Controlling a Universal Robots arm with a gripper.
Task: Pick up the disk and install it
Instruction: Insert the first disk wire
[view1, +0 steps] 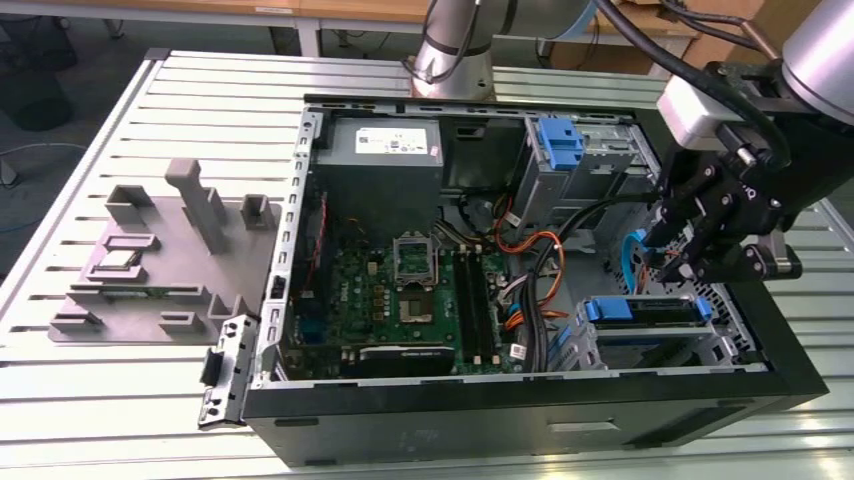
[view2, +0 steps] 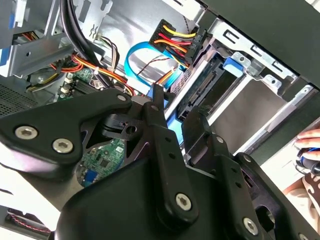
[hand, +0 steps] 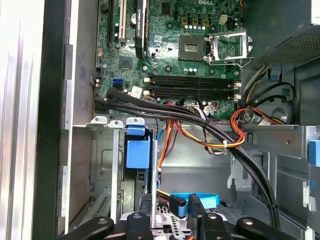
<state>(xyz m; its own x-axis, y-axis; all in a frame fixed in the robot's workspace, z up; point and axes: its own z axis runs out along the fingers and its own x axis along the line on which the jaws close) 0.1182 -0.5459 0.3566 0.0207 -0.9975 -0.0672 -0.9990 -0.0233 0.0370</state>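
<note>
- Hovering over the near right corner of the open computer case, my gripper hangs just above the drive cage there.
- My fingers stand parted with a clear gap between them in both wrist views. I can make out nothing clamped in that gap; a strip of blue shows through it in the second wrist view.
- The disk lies in the drive cage at the exterior view's right, near side, with its blue carrier frame showing along the top edge. In the second wrist view its black body sits inside the metal cage, just beyond my fingertips.
- By my judgement the pick-up is behind me and the disk is seated, or very nearly so. I cannot tell whether it is pushed fully home.
- A cable plug with red, yellow and black wires hangs close to the disk's connector edge; I cannot tell whether it is plugged in.
- A bare blue bracket stands in the far right cage, well apart from me.
- As for writing: the grey box at the far side carries a white sticker, its print too small to read. The motherboard bears white lettering, and small white tags sit on it, none of which I can read off with confidence.
- The case rests on a slatted tabletop.
</note>
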